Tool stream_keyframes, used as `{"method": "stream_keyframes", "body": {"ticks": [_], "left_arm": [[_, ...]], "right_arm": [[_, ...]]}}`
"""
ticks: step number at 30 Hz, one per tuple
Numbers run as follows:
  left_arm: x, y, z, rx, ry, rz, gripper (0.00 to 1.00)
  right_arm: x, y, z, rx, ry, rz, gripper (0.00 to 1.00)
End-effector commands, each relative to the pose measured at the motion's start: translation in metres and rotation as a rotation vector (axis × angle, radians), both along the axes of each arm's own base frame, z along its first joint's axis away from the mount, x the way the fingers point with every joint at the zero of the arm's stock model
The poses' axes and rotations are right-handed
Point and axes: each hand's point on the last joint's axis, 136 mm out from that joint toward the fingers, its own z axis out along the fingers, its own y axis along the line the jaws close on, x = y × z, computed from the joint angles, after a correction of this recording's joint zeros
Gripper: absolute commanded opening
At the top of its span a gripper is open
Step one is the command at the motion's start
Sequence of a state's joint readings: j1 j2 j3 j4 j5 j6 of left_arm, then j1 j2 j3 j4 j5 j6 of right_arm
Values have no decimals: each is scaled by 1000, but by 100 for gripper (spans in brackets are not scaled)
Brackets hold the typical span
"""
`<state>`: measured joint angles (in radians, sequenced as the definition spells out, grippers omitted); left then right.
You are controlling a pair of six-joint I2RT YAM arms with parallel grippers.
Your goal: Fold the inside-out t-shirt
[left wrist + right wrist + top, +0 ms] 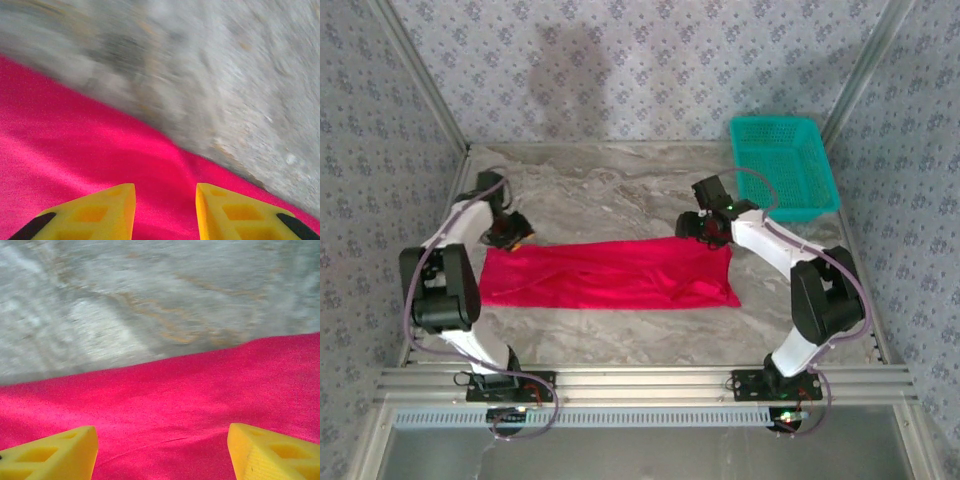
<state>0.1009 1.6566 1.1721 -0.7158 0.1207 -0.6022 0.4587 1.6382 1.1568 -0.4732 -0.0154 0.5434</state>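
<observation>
bright red t-shirt, folded into a long flat band, lying left to right, lightly wrinkled

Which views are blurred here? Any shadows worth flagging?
Left wrist: marble tabletop heavily smeared, red t-shirt soft, yellow fingers sharp. Right wrist: tabletop mildly blurred, t-shirt weave fairly crisp. Top external: sharp overall, with a soft dark shadow on the back wall.
</observation>
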Motion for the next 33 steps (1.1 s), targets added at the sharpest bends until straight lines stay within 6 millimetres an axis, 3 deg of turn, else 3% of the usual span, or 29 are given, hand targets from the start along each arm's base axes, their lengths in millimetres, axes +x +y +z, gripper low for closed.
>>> {"method": "stream_keyframes", "body": {"ticks": [1,3,7,16,22,28,33], "left_arm": [[-48,34,-15,-41,116,131,40],[-54,45,-21,-101,105,196,41],[-61,65,-31,-100,124,252,40],[-49,78,-40,-92,117,290,35],[-45,85,-43,-67,133,294,31],[-34,89,-35,-65,83,314,45],[-16,90,-35,-89,35,321,39]], "right_arm": [[-1,47,11,98,-1,139,71],[-6,61,0,100,34,188,72],[-9,61,-18,95,71,191,71],[-11,60,-32,123,109,215,71],[-8,60,-28,154,105,208,71],[-9,61,-26,168,107,214,71],[-11,63,-26,180,117,220,71]]}}
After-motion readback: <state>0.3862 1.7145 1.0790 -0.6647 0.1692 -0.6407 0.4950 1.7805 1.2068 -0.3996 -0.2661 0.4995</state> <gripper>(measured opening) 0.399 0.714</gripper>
